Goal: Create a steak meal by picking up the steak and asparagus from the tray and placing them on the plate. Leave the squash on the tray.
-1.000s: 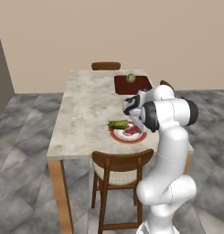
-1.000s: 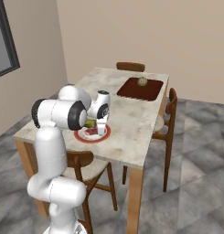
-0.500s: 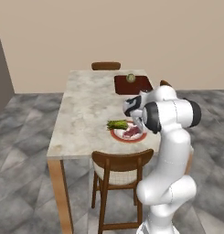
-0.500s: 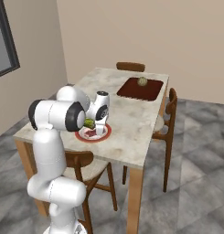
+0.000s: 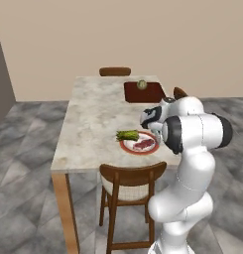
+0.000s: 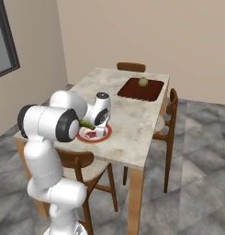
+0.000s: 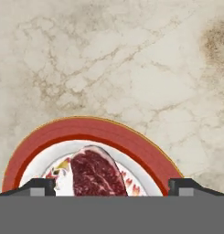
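I had just let the jaws of the gripper (image 7: 111, 186) spread wide — the steak (image 7: 96, 173) lay free on the plate (image 7: 131, 139) beside the asparagus (image 5: 127, 134); the squash (image 5: 142, 85) remained on the tray (image 5: 153, 94) — meal looked assembled.

Steak (image 5: 145, 144) and asparagus (image 5: 127, 135) lie on the plate (image 5: 127, 147).

1. You face a plain beige wall (image 5: 143, 34) behind the table.
2. The floor (image 5: 29, 149) is grey stone-look tile.
3. The surface (image 5: 93, 119) is pale marbled stone on wooden legs.
4. Wooden chairs: one at the near side (image 5: 130, 181), one at the far end (image 5: 115, 71), one on the right (image 6: 168, 114).
5. A dark-framed window (image 6: 4, 41) sits on the left wall.
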Available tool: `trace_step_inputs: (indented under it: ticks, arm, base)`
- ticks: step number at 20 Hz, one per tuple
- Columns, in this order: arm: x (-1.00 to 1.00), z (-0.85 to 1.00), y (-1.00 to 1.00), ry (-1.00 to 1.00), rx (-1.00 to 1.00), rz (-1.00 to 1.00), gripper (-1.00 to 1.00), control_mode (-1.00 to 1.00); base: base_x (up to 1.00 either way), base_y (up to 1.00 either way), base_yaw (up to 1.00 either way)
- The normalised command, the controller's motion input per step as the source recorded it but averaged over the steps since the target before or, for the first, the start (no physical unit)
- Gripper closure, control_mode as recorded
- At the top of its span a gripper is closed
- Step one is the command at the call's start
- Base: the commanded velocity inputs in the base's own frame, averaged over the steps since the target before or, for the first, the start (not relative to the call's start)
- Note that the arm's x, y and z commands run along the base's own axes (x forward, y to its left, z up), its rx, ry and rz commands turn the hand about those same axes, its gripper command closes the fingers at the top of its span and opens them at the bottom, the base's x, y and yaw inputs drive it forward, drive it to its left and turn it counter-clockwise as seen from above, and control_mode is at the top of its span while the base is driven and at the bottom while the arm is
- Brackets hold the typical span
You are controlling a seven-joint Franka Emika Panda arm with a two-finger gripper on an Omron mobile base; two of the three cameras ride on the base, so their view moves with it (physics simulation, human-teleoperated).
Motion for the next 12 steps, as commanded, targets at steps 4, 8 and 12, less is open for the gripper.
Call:
trace_step_inputs:
  ticks: [4, 8, 12]
  arm:
    - [-0.41, 0.83, -0.07, -0.21, 0.0, -0.03, -1.0, -1.0]
    - [-0.49, 0.87, 0.0, -0.24, 0.0, 0.0, -1.0, -1.0]
    - [-0.53, 0.89, 0.0, -0.23, 0.0, 0.0, -1.0, -1.0]
  base:
    - [0.0, 0.0, 0.0]
    - [0.0, 0.0, 0.0]
    - [0.0, 0.0, 0.0]
